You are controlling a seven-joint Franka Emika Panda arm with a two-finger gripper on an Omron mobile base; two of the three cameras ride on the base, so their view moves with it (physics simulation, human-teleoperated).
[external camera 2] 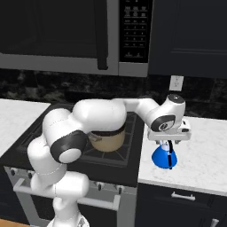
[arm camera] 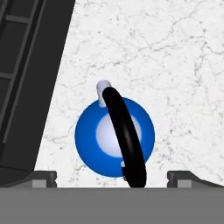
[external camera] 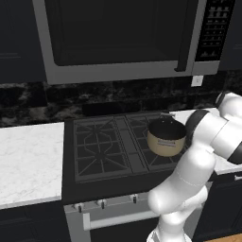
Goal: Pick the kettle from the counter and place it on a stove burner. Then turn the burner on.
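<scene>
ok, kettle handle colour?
Black, arching over the blue kettle; clearest in the hand view.

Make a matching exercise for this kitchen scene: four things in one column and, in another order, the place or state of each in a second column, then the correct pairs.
Things
1. small bright blue cone-shaped kettle
2. wide beige pot with a dark inside
3. robot's two-finger gripper
4. silver microwave with a dark door

Places or states
A. mounted on the wall above the stove
B. standing on the white marble-look counter, right of the stove
C. open, directly above the kettle's thin black handle
D. sitting on a black stove grate

Pairs: 1-B, 2-D, 3-C, 4-A
</scene>
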